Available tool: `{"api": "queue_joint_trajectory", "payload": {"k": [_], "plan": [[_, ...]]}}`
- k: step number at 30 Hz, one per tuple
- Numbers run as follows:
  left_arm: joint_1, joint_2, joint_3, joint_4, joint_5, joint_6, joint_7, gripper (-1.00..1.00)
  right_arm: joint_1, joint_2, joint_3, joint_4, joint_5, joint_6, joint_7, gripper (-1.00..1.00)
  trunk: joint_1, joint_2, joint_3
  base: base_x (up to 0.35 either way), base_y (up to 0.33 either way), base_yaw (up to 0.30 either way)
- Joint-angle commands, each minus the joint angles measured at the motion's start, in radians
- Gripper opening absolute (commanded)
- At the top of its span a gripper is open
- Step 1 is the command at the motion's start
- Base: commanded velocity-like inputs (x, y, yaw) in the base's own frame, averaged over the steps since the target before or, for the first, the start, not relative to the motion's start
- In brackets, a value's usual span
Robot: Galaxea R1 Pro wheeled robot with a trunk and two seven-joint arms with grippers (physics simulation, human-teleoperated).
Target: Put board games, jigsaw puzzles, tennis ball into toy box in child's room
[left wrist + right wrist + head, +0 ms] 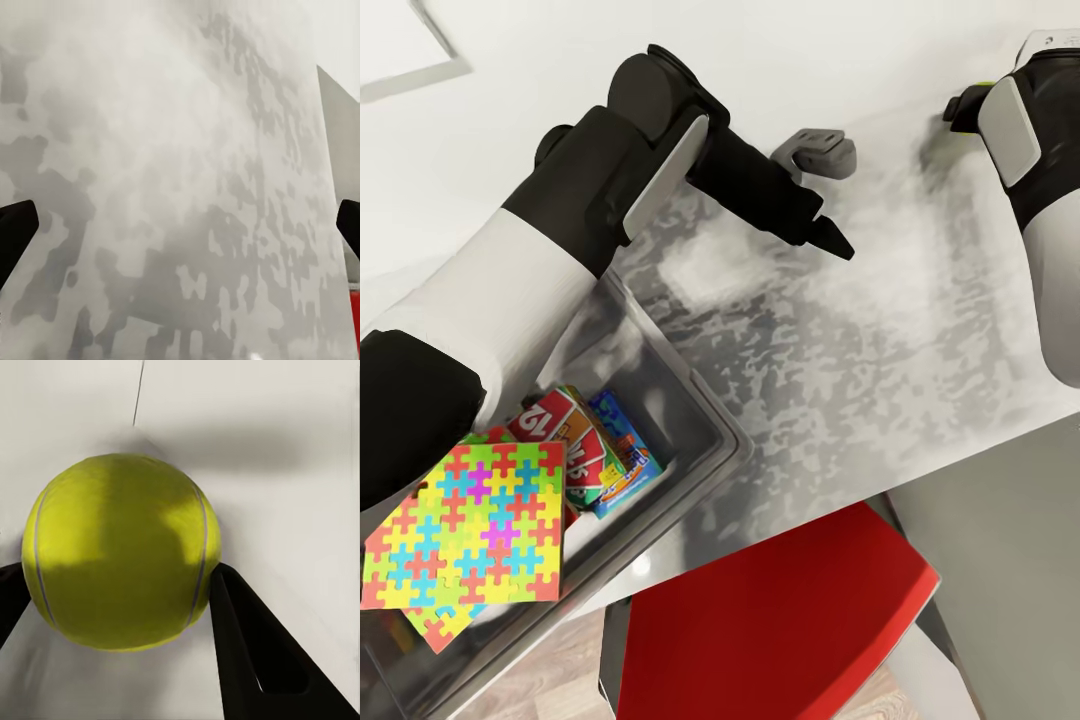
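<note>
The pale grey toy box (712, 418) stands at the table's (880, 330) near left. Inside it lie a jigsaw puzzle (470, 530) with a second one (438, 626) peeking out below, a red and green board game (565, 440) and a blue board game (622, 458). My left gripper (825, 232) hovers over the bare tabletop beyond the box; its fingers (15, 232) stand wide apart, open and empty. At the far right my right gripper (958, 108) has its fingers (255, 652) against both sides of the yellow tennis ball (120, 551), close to the wall.
A small grey object (820, 150) lies on the table just beyond the left gripper. A red chair (780, 620) is pushed under the table's near edge. White wall runs behind the table, and wood floor (540, 680) shows at the bottom.
</note>
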Motion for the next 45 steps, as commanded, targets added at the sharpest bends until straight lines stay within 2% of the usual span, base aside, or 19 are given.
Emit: {"api": "queue_joint_trajectory", "payload": {"k": [1,35,45], "plan": [[-0.001,0.0,-0.001,0.001,-0.001,0.003,-0.004,1.0,-0.001,-0.001,0.009,-0.001,-0.014,0.003,-0.011,-1.0,0.001,-0.001,0.001,-0.047,0.0,0.0],[-0.001,0.0,0.005,-0.001,0.005,0.003,-0.005,1.0,0.002,0.0,0.009,0.0,-0.016,0.005,-0.009,-1.0,0.001,-0.001,0.054,-0.141,0.0,-0.067],[-0.001,0.0,0.026,-0.024,0.009,0.003,-0.059,1.0,0.002,0.003,0.005,0.002,-0.018,0.008,-0.009,-1.0,0.001,-0.001,0.069,-0.235,0.0,-0.055]]}}
